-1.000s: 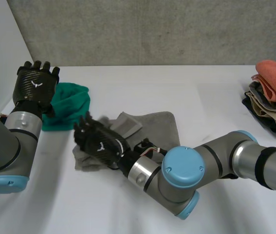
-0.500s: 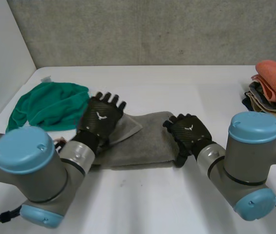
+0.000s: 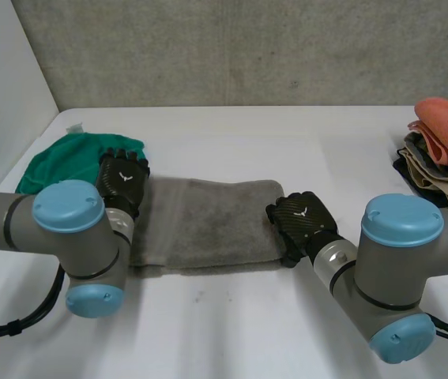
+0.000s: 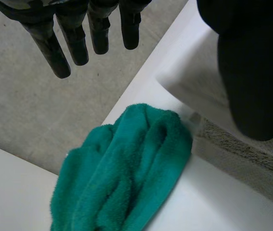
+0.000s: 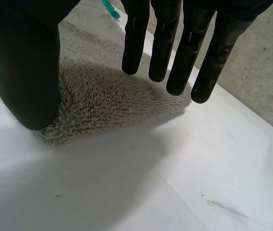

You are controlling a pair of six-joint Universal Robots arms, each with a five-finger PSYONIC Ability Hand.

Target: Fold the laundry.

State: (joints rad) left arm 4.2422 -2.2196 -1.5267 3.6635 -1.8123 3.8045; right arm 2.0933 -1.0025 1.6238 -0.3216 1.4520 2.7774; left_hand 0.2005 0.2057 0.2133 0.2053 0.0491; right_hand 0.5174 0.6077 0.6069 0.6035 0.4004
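A grey towel [image 3: 208,221] lies spread flat and long across the middle of the white table [image 3: 231,332]. My left hand [image 3: 125,180] is at its left end, fingers straight and open, beside a crumpled green towel [image 3: 62,162]. In the left wrist view the green towel [image 4: 122,178] lies below the fingers [image 4: 73,38] and the grey towel [image 4: 242,154] runs under the thumb. My right hand [image 3: 303,223] sits at the towel's right end. Its fingers [image 5: 160,43] hang straight by the far right corner of the grey towel [image 5: 107,96], thumb apart, pinching nothing.
A pile of folded clothes [image 3: 445,150], orange on top, stands at the table's far right. A concrete wall [image 3: 231,47] runs behind the table and a white wall [image 3: 2,103] closes the left side. Bare table lies in front of the towel.
The grey towel was bunched with a flap turned up; now it lies flat. My right hand went from its left part to its right end. My left hand came down to its left end.
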